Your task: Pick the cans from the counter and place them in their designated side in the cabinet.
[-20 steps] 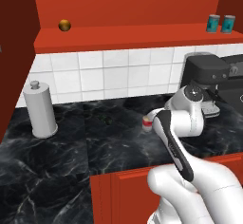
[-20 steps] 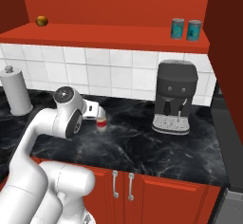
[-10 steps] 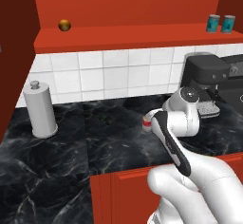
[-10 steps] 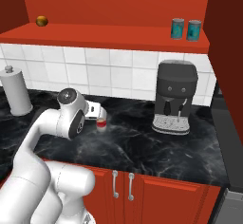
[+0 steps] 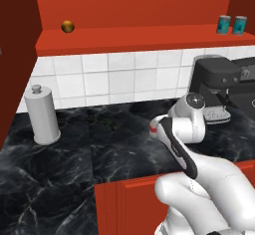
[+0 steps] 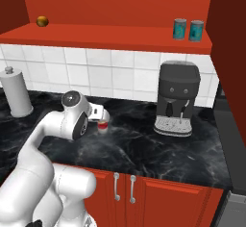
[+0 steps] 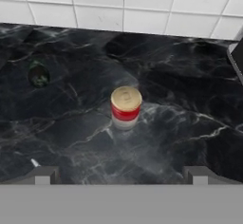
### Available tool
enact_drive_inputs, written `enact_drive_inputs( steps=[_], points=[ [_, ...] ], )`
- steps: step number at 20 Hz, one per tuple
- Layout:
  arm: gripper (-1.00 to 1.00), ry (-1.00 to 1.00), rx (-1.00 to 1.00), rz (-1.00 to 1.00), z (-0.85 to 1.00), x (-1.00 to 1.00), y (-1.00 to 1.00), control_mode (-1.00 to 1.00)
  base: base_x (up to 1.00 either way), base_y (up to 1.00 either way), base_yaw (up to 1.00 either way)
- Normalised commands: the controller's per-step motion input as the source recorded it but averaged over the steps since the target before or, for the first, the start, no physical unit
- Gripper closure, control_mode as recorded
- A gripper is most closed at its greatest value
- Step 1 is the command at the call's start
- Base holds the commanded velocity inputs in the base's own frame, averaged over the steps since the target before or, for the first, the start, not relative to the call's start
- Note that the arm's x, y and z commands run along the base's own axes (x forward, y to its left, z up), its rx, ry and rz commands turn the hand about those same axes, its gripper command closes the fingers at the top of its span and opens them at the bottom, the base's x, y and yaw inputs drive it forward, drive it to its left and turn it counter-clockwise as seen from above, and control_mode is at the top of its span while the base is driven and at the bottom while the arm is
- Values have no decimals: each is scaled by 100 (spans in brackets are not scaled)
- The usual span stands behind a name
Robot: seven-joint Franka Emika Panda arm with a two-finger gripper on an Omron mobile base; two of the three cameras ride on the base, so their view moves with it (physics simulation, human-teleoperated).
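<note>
A red-bodied can (image 7: 126, 107) with a cream top stands upright on the black marble counter (image 7: 190, 99). My gripper (image 7: 121, 175) is open just short of it, and the can sits centred ahead of the gap, touching neither finger. From the right base view the red can (image 6: 102, 124) stands just beyond my hand. A sliver of this can (image 5: 154, 128) peeks past my wrist in the left base view. Two teal cans (image 6: 179, 29) (image 6: 196, 30) stand at the right end of the cabinet (image 6: 120, 33) shelf.
A black coffee machine (image 6: 178, 98) stands on the counter to the right of the can. A tall grey cylinder with a knob (image 6: 14, 94) stands at the far left. A small golden ball (image 6: 42, 21) sits at the shelf's left end. White tiles back the counter.
My arm has shifted slightly, bringing the hand a little closer to the red can. The jaws have stayed open and the can has not moved.
</note>
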Motion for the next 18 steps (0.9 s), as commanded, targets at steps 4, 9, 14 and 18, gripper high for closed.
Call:
enact_drive_inputs(
  steps=[4, 9, 14, 18],
  points=[
    [-100, 5, 0, 0, -11, 20, 0, -100, 0, 0, 0],
    [-100, 4, 0, 0, -10, 18, 0, -100, 0, 0, 0],
    [-100, 2, 0, 0, -12, 17, 0, -100, 0, 0, 0],
    [-100, 1, 0, 0, -17, 14, 0, -100, 0, 0, 0]
  ],
)
